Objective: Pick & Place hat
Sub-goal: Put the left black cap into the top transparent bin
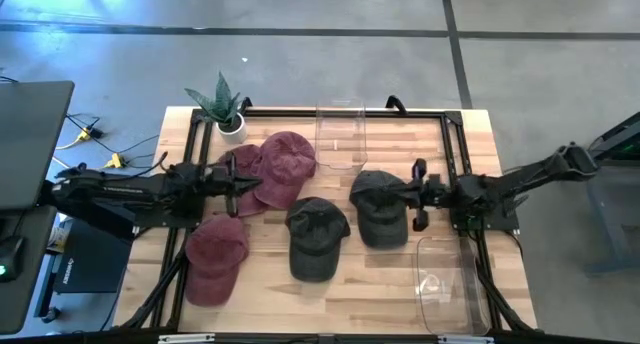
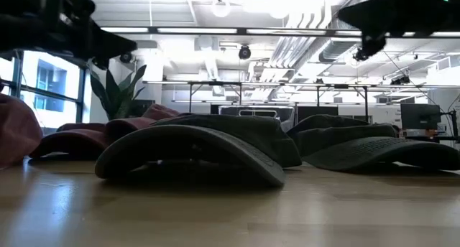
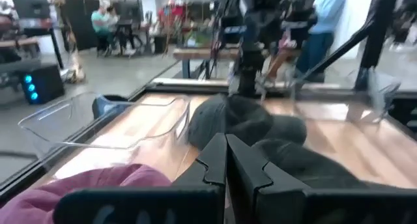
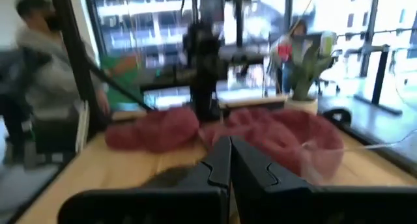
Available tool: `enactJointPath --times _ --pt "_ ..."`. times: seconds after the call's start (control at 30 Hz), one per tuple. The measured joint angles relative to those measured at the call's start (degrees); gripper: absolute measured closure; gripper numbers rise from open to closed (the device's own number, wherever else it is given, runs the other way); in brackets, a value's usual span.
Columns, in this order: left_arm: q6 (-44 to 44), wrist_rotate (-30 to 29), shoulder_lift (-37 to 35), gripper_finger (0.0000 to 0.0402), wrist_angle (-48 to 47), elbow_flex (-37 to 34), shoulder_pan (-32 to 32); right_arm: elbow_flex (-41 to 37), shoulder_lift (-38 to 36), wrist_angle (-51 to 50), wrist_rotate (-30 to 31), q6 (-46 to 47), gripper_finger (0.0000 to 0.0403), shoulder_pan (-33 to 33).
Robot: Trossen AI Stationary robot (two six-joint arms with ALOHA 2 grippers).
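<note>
1. Left tool [image 1: 258, 184] closed, empty, over maroon hat [image 1: 283, 167] at surface's ten o'clock.
2. Right tool [image 1: 416, 195] closed, empty, beside dark hat [image 1: 380, 206], centre-right.
3. Open tool before descending; pinch crown.

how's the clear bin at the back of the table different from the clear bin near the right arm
The back bin sits at the table's far edge near the middle, beside a maroon hat and close to the plant. The right bin sits at the near right corner, close to a dark hat. Both are clear plastic and look empty.
</note>
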Motion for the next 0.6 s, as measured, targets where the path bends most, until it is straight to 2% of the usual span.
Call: enactJointPath --times 0.17,0.27,0.47,0.6 --pt "-0.4 -0.2 11.0 0.0402 -6.8 7.6 0.0 8.2 15.7 0.0 0.8 0.1 0.0389 0.9" --pt "-1.6 -0.4 16.8 0.0402 -12.3 12.3 -1.1 13.7 24.3 -2.7 1.5 1.0 0.0367 0.9" --pt "-1.1 -2.4 27.2 0.0402 -13.7 18.6 -5.7 29.2 39.4 -20.6 0.3 3.0 0.0273 -0.8" --pt "0.3 -4.7 31.7 0.0401 -15.4 22.5 -8.4 39.4 48.8 -31.7 -2.2 -0.8 0.0202 -2.1"
